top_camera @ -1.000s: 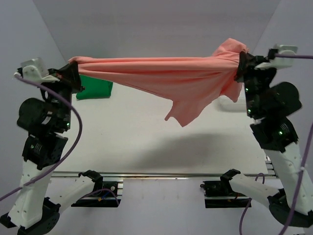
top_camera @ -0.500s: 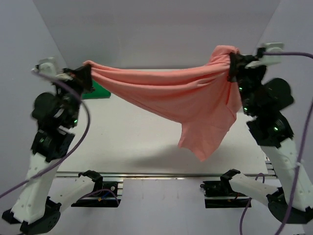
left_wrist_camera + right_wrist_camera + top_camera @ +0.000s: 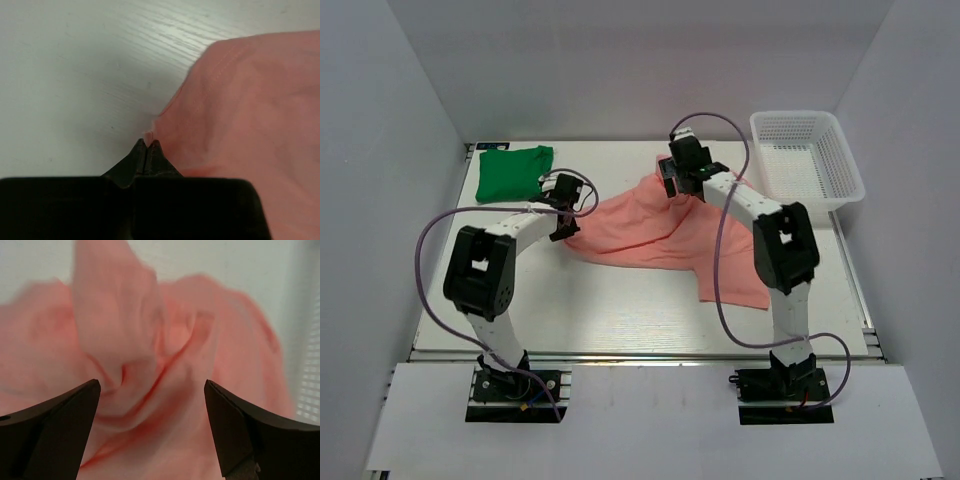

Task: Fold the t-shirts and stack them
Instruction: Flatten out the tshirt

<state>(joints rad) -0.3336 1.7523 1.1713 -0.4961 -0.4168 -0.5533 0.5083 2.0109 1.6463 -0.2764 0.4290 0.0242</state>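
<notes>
- From overhead, the left gripper (image 3: 563,222) is dark and small against the left corner of the salmon-pink cloth t-shirt (image 3: 655,235). I cannot tell from up there how its jaws stand.
- The left wrist view settles it: the black fingertips (image 3: 152,152) are pressed together on a tiny nub of the shirt's hem, low over the white wood-grain table (image 3: 75,75).
- The right gripper (image 3: 151,385) has its jaws spread wide and holds nothing. It hangs over a blurred, twisted bunch of the pink cloth, whose finer folds are hard to make out.
- The right wrist view shows the white plastic mesh basket (image 3: 307,375) only as a sliver, cut off at the right edge. Overhead it sits whole at the far right corner.
- The pink shirt lies rumpled mid-table, soft and creased, with one flap reaching toward the near edge.
- The bright green cloth t-shirt (image 3: 512,172) lies folded flat at the far left.
</notes>
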